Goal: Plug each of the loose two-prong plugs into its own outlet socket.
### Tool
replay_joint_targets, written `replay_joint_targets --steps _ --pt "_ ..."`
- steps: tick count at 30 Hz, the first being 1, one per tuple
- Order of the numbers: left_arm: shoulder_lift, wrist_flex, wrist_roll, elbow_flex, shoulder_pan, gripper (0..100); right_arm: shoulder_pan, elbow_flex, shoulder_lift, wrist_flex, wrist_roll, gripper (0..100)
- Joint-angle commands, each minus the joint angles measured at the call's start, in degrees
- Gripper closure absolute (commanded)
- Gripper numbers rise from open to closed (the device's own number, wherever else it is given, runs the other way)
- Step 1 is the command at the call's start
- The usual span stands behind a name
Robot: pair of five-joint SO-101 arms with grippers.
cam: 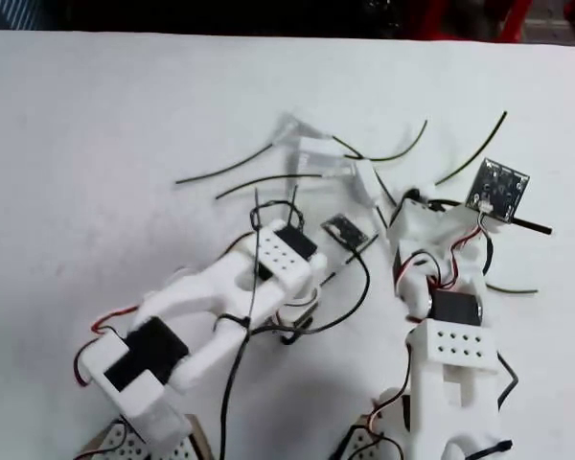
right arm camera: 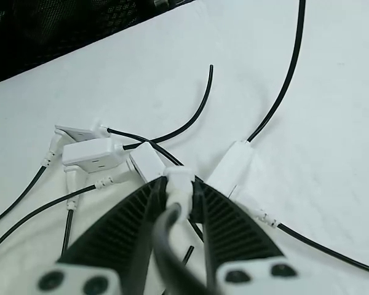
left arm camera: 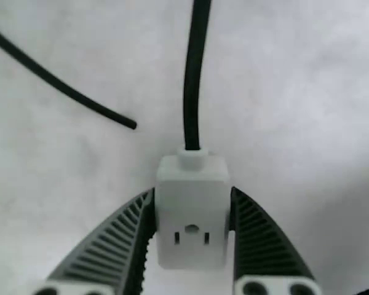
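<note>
Two grippers are each pressed onto a white piece. The left gripper (left arm camera: 192,196) pinches an outlet socket (left arm camera: 190,215) by its two side walls. The slotted face is turned back toward the wrist camera, and its black cord (left arm camera: 194,74) leaves the far end straight ahead, so the block's long axis runs along the arm's reach. A loose cord end (left arm camera: 67,95) lies on the table (left arm camera: 307,92) nearby, apart from the socket.

The right gripper (right arm camera: 178,184) is clamped on a small white plug (right arm camera: 179,174), its cord trailing back toward the wrist. Its prongs are hidden. Just beyond it lies a cluster of other white pieces, among them a second socket (right arm camera: 89,153) and a long white block (right arm camera: 234,166).

In the high view the held socket sits at about 9 o'clock from the right gripper, well apart. The cluster lies at roughly 11 o'clock from the right gripper, much closer to it. Mating the two held pieces would likely need the plug carried toward 9 o'clock and its prongs lined up with the slotted face.
</note>
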Motion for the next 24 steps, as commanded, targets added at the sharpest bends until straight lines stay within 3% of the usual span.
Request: replay_joint_targets --steps 1,7,14,19,24 --pt "-4.53 1.41 -2.81 -1.76 -1.98 98 0.48 -2.73 -0.31 -1.27 0.09 98.1" --pt "-15.34 2.46 -8.62 -1.67 -11.38 98 0.48 -2.73 -0.22 -1.27 0.09 98.1" --pt "-18.42 3.87 -22.95 -0.88 -17.71 97 0.48 -2.73 -0.22 -1.36 0.18 98.1" --pt "-19.03 3.34 -33.41 2.73 -20.79 83 0.4 -2.73 -0.22 -1.36 0.18 98.1" --pt "-21.85 6.33 -35.43 0.79 -22.73 84 0.4 -2.73 -0.22 -1.36 0.18 98.1"
